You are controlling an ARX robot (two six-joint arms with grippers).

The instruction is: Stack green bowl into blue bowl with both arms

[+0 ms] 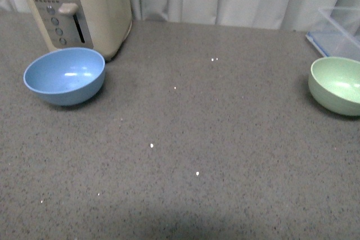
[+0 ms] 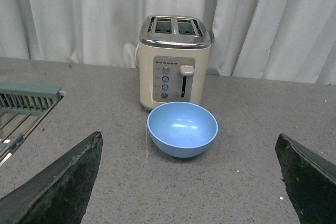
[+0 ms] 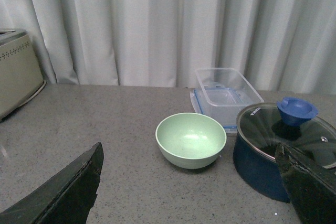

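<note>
The blue bowl [image 1: 65, 75] stands upright and empty at the table's left, just in front of a toaster; the left wrist view shows the blue bowl [image 2: 182, 129] too. The green bowl [image 1: 337, 84] sits upright and empty at the far right edge of the front view. Neither arm shows in the front view. My left gripper [image 2: 190, 182] is open, its dark fingers spread wide, short of the blue bowl. My right gripper [image 3: 191, 184] is open too, short of the green bowl [image 3: 191, 139]. Nothing lies between either pair of fingers.
A cream toaster [image 1: 76, 7] stands right behind the blue bowl. A clear plastic container [image 3: 226, 94] and a dark blue pot with a glass lid [image 3: 282, 148] sit close beside the green bowl. A dish rack [image 2: 23, 107] is off to one side. White curtains hang behind the grey speckled table [image 1: 185, 155].
</note>
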